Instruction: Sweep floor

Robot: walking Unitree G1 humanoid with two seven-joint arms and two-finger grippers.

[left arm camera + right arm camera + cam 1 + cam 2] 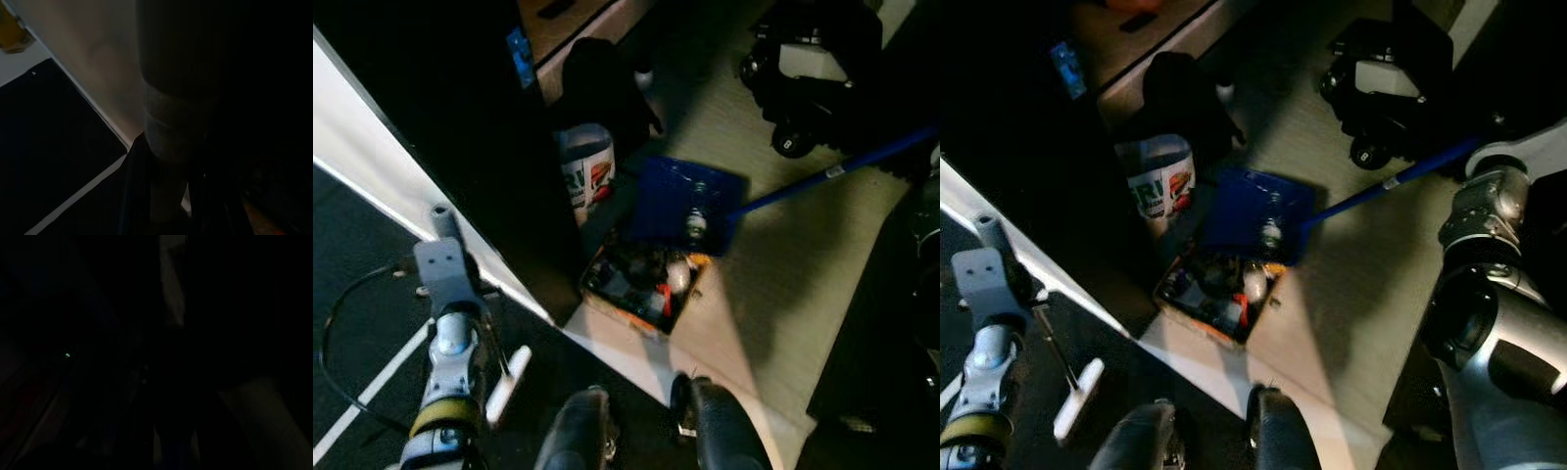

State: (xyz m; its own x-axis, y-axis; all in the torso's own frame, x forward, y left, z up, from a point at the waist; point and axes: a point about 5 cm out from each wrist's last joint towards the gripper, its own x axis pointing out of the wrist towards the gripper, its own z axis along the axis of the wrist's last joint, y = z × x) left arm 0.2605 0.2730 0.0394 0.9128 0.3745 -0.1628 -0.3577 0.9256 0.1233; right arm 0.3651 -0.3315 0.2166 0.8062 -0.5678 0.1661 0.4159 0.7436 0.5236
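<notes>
Blue dustpan (680,201) on long handle (822,176) over cluttered bin (641,284) (trash inside), tub (584,166) at left, both grippers' fingers can't tell.

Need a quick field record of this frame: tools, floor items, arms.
dustpan: blue dustpan on the light floor, a small pale item lying on it
handle: long blue handle running from the dustpan up toward the robot's right
box: open box of mixed clutter, directly in front of the dustpan, touching its near edge
bucket: white printed bucket beside the dustpan, on the robot's left
wheeled base: black wheeled object farther back
left arm: silver left arm low over the dark mat
right arm: right arm raised near the handle's far end
wrist views: too dark to read the fingers
</notes>
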